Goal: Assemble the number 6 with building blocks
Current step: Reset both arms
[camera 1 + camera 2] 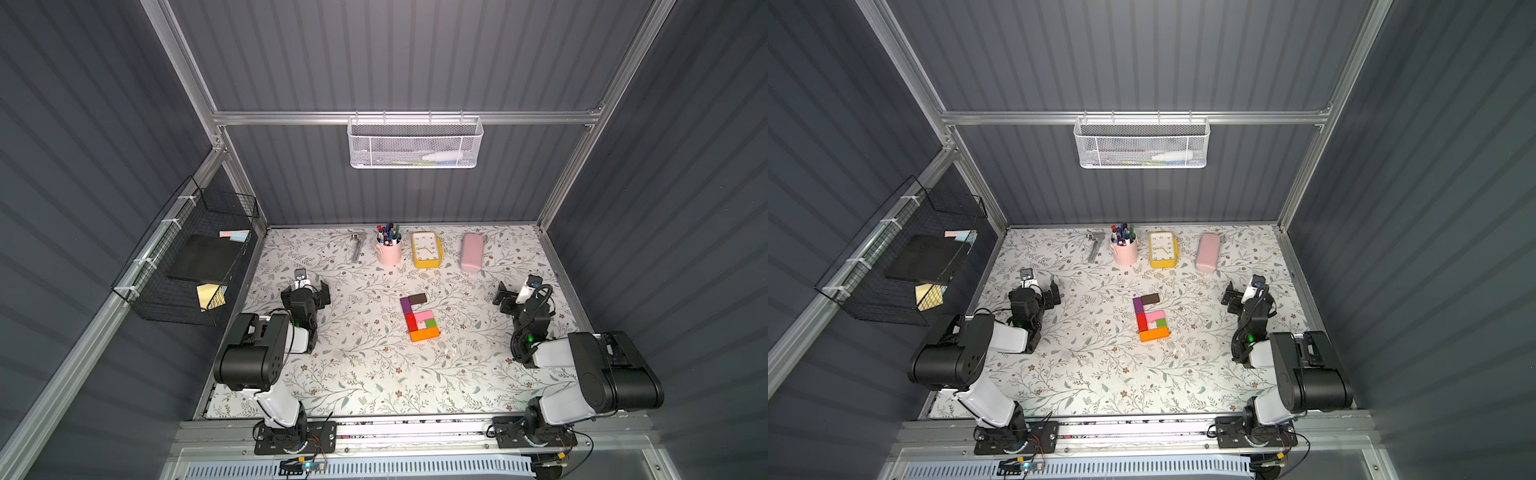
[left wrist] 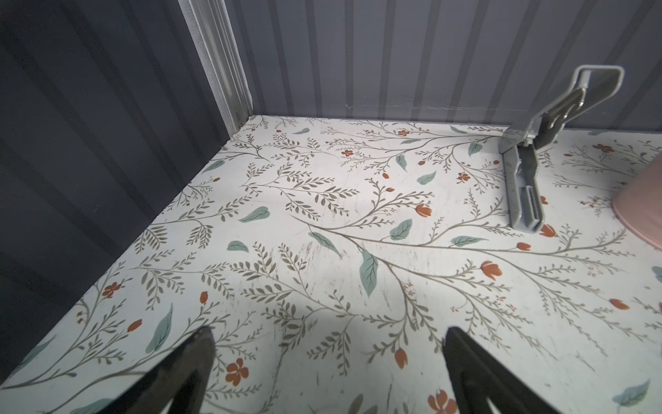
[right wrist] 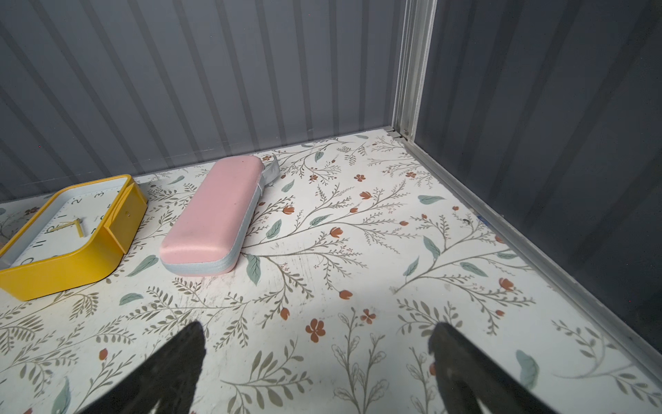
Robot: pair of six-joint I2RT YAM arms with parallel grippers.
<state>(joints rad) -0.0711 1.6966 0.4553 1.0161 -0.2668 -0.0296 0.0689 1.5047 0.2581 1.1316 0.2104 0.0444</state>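
Observation:
The building blocks lie joined in mid table, in both top views: a dark brown bar (image 1: 417, 299) and a purple bar (image 1: 406, 307) at the far end, then red (image 1: 411, 321), pink (image 1: 424, 316), a green cube (image 1: 430, 322) and the orange bar (image 1: 424, 333) nearest me. Together they make the number 6 (image 1: 1150, 318). My left gripper (image 1: 306, 288) (image 2: 327, 340) is open over bare mat, well left of the figure. My right gripper (image 1: 524, 291) (image 3: 317, 337) is open too, well to the right. Neither wrist view shows the blocks.
Along the back edge stand a grey metal tool (image 1: 356, 245), a pink pen cup (image 1: 388, 253), a yellow clock (image 1: 426, 249) and a pale pink case (image 1: 471, 251). A black wire basket (image 1: 187, 257) hangs on the left wall, a white mesh basket (image 1: 415, 143) on the back wall.

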